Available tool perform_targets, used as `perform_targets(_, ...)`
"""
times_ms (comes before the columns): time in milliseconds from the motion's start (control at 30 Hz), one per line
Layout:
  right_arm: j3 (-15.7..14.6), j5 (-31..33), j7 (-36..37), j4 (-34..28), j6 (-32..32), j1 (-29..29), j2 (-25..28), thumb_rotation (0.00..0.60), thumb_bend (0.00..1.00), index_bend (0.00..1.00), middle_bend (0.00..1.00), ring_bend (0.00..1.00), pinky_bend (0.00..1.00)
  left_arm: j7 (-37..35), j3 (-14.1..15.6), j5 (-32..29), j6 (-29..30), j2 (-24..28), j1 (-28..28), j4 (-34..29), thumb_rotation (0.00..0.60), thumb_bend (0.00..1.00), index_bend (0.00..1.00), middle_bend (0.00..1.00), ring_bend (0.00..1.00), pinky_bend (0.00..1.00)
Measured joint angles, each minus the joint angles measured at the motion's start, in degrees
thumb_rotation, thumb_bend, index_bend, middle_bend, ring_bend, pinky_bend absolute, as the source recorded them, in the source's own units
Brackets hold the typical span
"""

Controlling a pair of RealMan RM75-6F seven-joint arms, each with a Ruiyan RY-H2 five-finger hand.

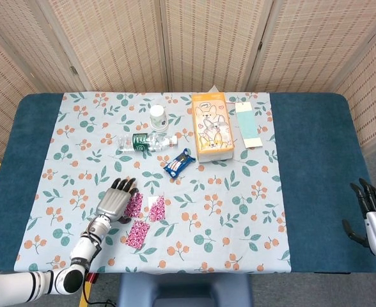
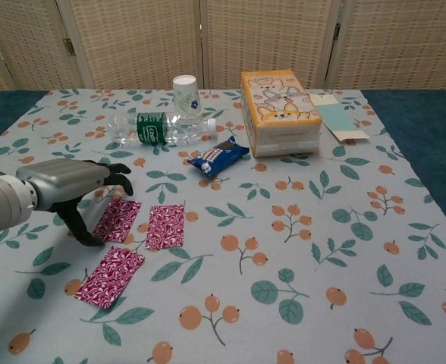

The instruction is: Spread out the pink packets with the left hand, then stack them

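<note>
Three packets sit lower left on the surface (image 2: pixel 405 136): left packet (image 2: pixel 117 220) and middle packet (image 2: pixel 165 226) side by side, not touching; third packet (image 2: pixel 110 276) below them, apart. Left hand (image 2: pixel 71 182) just left of the left packet. Bottle (image 2: pixel 158 128) lying upper centre, cup (image 2: pixel 185 94) behind it, snack pack (image 2: pixel 219 156) right-below the bottle, tissue box (image 2: pixel 279 110) further right, card (image 2: pixel 337 117) right of the box. Right hand (image 1: pixel 375 217) far right edge.

The left robot hand (image 1: pixel 116 199) covers the near-left edge of one pink patterned packet (image 1: pixel 133 205) in the head view. The right robot hand (image 1: pixel 373 214) is cut off by that picture's right edge. Print on the small blue snack wrapper (image 2: pixel 219 157) is too small to read.
</note>
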Motion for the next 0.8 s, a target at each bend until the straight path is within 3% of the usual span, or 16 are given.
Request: perform_targets(800,0.09,0.26,0.82,0.71,-0.07,-0.11,-0.15,0.6,0.39,0.0,0.0,0.0,0.0,2.32,0.96,-5.98,0.45,-0.03,-2.73,-0.15,0.6,0.24,0.24,0.02,0.0,0.0)
